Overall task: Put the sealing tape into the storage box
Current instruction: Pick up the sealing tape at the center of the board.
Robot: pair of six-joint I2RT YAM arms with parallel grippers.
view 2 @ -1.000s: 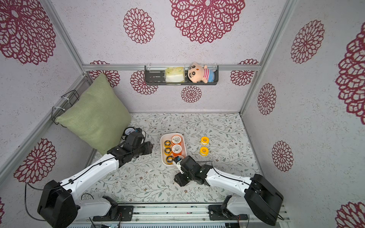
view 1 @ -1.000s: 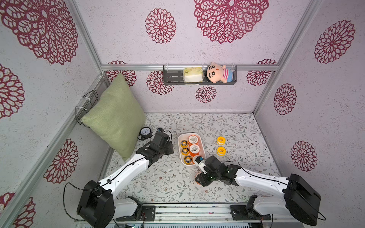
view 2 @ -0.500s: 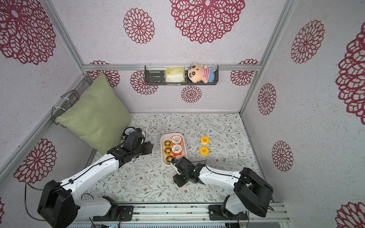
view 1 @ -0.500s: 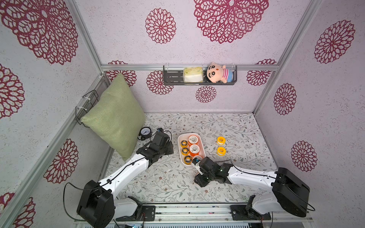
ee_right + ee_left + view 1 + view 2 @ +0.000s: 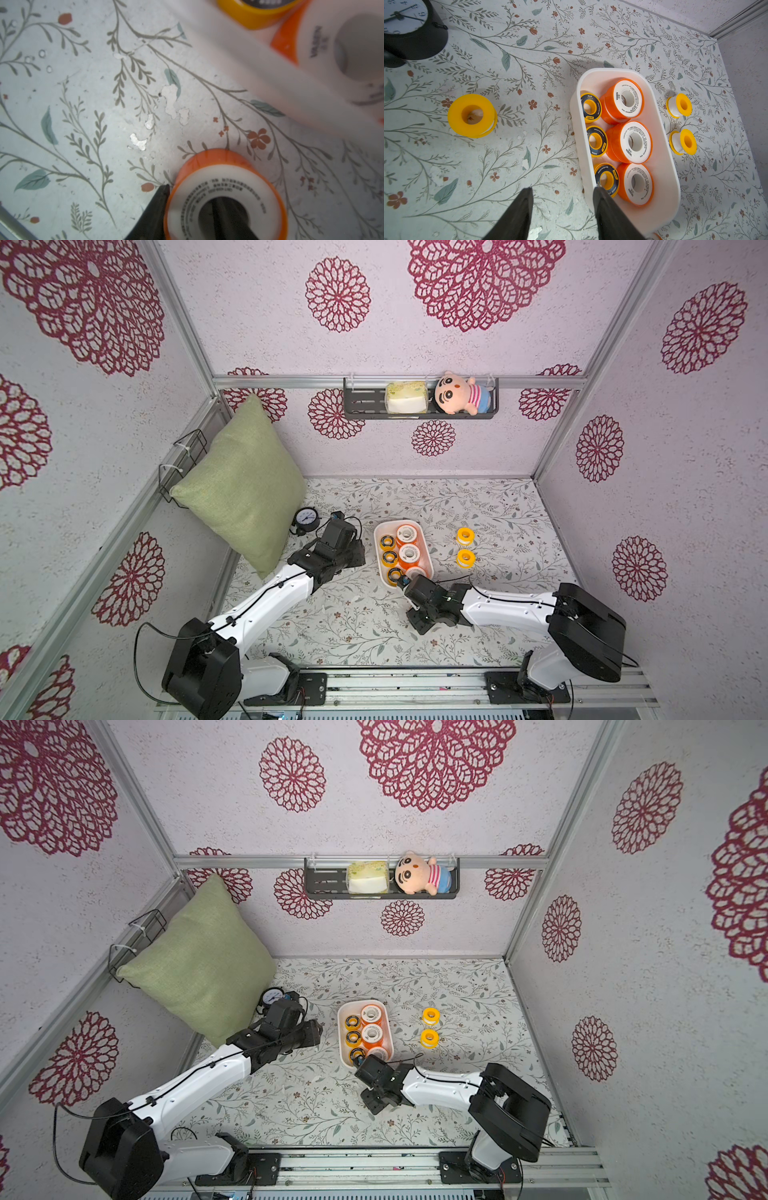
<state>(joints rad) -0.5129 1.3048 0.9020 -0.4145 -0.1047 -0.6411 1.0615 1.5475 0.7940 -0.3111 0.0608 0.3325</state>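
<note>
The storage box [image 5: 390,522] [image 5: 662,166] is a white tub holding three orange and three black-faced yellow spools of sealing tape. Two more yellow spools [image 5: 465,536] [image 5: 466,558] lie on the floor right of it, and another yellow spool [image 5: 472,115] lies to its left. My right gripper [image 5: 191,193] [image 5: 419,620] is at the box's near end, closing on an orange sealing tape spool [image 5: 224,182], one finger outside its rim and one in its hole. My left gripper [image 5: 562,189] [image 5: 353,556] hangs open and empty beside the box's left wall.
A black-rimmed gauge [image 5: 306,517] stands behind the left arm, beside a green pillow [image 5: 245,481] leaning on the left wall. A dark wall shelf [image 5: 365,404] holds a doll and a sponge. Walls close in on three sides.
My right gripper has moved down to the orange spool on the floor and its jaws have narrowed onto the spool's wall. The left arm has not moved.
</note>
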